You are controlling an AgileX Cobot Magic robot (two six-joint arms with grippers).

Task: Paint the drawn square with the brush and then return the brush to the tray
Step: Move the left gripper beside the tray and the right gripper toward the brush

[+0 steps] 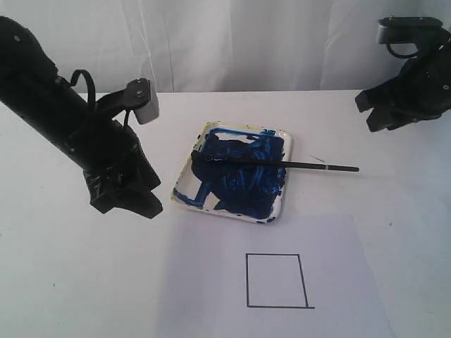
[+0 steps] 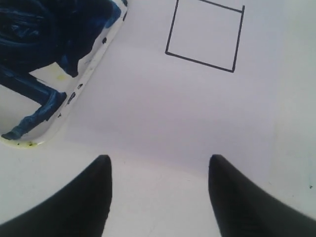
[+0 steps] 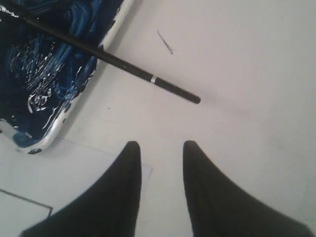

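Your brush [image 1: 282, 164] lies across the tray [image 1: 182, 191] at the centre of the exterior frame. Its tip is sunk in the blue paint toward the tray's left side, and its handle sticks out past the right rim over the counter [image 1: 63, 282]. That overhang looks deliberate, since it leaves you a clean, dry length to grip clear of the paint. The drawn square [image 1: 276, 280] sits at the lower centre of that frame on a sheet of paper [image 1: 338, 282], its inside blank, so by my reading no painting has begun. Your left end effector [image 2: 159, 160] hangs at the left of the exterior frame, just beside the tray's left edge, with its fingers wide apart and holding nothing. Your right end effector [image 3: 161, 145] sits at the upper right, well apart from the brush; its fingers are apart by a narrower gap, and it is empty too. Its camera looks straight at the free handle end, so it seems the natural one for the pickup. The exterior view gives you the whole layout but blurs fine detail. The right wrist view adds the pale band on the handle and the wet gloss of the paint. The left wrist view shows the square's thin outline up close, and yellowish specks on the tray rim.
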